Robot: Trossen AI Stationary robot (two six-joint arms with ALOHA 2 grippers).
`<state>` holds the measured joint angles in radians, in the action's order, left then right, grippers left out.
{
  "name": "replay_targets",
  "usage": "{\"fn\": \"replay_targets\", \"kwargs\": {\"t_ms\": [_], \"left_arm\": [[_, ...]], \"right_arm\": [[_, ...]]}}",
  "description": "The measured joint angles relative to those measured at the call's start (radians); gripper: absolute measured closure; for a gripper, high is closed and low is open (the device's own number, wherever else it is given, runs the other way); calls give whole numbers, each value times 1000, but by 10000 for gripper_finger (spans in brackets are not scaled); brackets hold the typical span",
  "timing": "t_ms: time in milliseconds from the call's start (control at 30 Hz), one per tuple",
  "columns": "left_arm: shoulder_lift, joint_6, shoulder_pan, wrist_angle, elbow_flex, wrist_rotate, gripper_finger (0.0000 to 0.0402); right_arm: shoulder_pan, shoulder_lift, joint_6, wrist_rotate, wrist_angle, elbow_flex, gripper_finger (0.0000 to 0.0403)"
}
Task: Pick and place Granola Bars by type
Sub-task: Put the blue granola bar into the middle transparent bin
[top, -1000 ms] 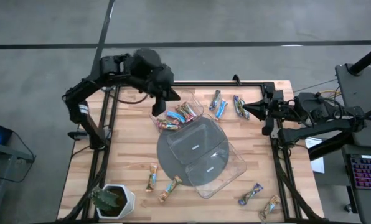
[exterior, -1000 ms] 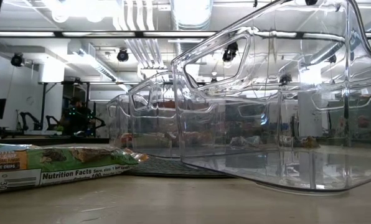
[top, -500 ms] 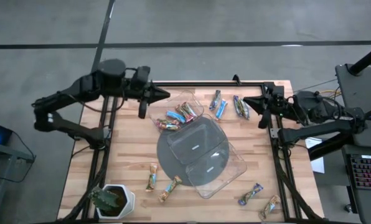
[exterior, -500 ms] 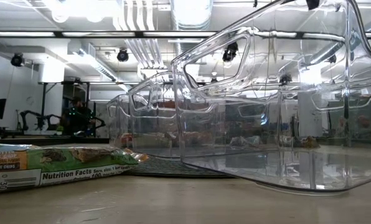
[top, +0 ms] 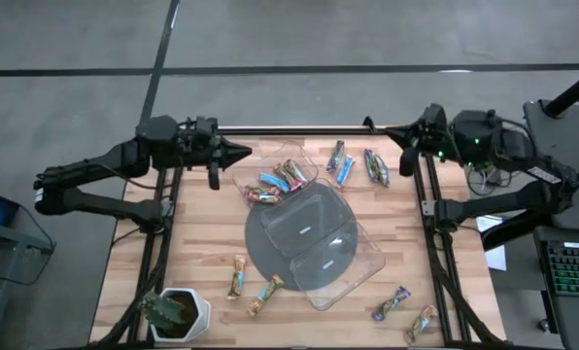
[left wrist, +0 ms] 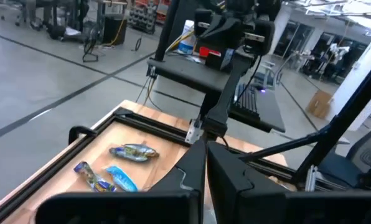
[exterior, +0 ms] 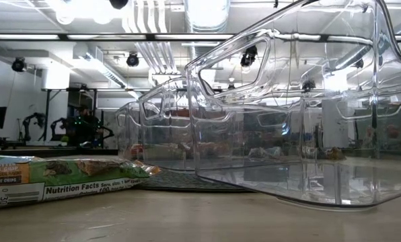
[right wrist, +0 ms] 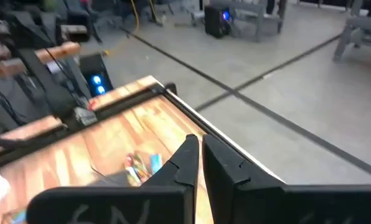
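Several shiny wrapped Granola Bars lie in a clear tray [top: 275, 180] at the table's far middle. Four loose ones [top: 345, 169] lie flat to its right, two [top: 237, 276] near the front left, two [top: 403, 311] at the front right. A green bar [exterior: 52, 178] lies flat in front of the low camera. My left gripper [top: 239, 152] [left wrist: 206, 146] hovers shut, level, just left of the filled tray. My right gripper [top: 391, 133] [right wrist: 200, 142] hovers shut at the far right corner, pointing left. Neither holds anything.
A grey disc [top: 260, 255] at the table's middle carries two more clear trays [top: 307, 219], [top: 333, 262], which show large in the low view [exterior: 288, 121]. A white-potted plant [top: 173, 313] stands at the near left corner. A black frame rail [top: 299, 128] runs along the far edge.
My left arm has drawn back from above the filled tray toward the table's left edge, and its gripper now lies level, pointing right. My right gripper has moved from beside the loose bars toward the far edge. No bar has moved.
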<state>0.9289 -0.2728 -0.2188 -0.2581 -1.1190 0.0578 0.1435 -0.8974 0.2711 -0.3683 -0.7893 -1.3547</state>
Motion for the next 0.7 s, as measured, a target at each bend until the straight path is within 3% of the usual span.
{"fn": "replay_targets", "kwargs": {"t_ms": [200, 367, 533, 700], "left_arm": [[-23, 11, 0, -3, 3, 0, 401], [-27, 11, 0, -3, 3, -1, 401], [-27, 18, 0, -4, 3, 0, 401], [-27, 24, 0, -4, 3, 0, 401]], "right_arm": [[53, -104, -40, 9, -125, -160, 347], [87, -167, -85, 13, -186, -207, 304], [178, -252, -36, 149, -279, -220, 266], [273, -358, 22, 211, -289, -222, 232]]}}
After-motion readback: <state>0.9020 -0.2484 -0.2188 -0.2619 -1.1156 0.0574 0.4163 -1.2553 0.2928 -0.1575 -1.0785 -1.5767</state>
